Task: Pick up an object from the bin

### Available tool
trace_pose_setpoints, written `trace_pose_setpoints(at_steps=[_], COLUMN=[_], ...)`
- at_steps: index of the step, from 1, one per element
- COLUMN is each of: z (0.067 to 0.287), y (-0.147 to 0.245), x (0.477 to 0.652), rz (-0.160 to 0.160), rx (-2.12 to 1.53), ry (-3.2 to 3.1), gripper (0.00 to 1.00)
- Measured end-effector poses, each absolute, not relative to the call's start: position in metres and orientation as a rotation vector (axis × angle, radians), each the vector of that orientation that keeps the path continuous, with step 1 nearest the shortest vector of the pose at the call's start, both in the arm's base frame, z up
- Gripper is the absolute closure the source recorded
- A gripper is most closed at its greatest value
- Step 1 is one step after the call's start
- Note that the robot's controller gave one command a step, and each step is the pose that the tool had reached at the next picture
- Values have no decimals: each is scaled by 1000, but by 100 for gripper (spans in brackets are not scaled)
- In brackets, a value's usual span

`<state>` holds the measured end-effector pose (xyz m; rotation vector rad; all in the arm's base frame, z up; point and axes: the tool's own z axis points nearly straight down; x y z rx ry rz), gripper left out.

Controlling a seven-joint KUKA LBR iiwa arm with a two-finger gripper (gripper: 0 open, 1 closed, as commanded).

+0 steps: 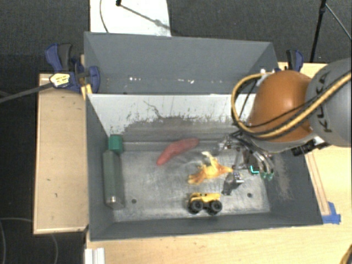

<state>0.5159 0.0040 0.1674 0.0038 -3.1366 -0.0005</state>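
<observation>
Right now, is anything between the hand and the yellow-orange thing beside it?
Nothing visible. The hand sits right beside the yellow-orange thing; the yellow truck lies nearer the viewer, off that line.

Dull grey metal bin (148, 194) with a scratched, scuffed floor, dark green cylindrical bottle (113, 175) of smooth matt plastic, red elongated piece (177, 150) looking matt, small yellow toy truck (205, 202) in shiny plastic, glossy smooth orange dome cover (280, 106) on the wrist.

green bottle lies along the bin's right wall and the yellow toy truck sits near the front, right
No, the camera view shows the green bottle along the left wall of the bin; the yellow toy truck is near the front.
</observation>
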Motion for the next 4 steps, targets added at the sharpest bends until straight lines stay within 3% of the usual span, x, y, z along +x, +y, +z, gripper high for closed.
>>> trace_pose_setpoints(at_steps=[1,2,3,4], z=[171,80,80,204], y=[4,5,5,8], x=[518,539,539,563], rz=[-1,-3,-3,0], rx=[4,143,143,140], ry=[-3144,-3177,-3177,-3140], gripper=[0,100,100,100])
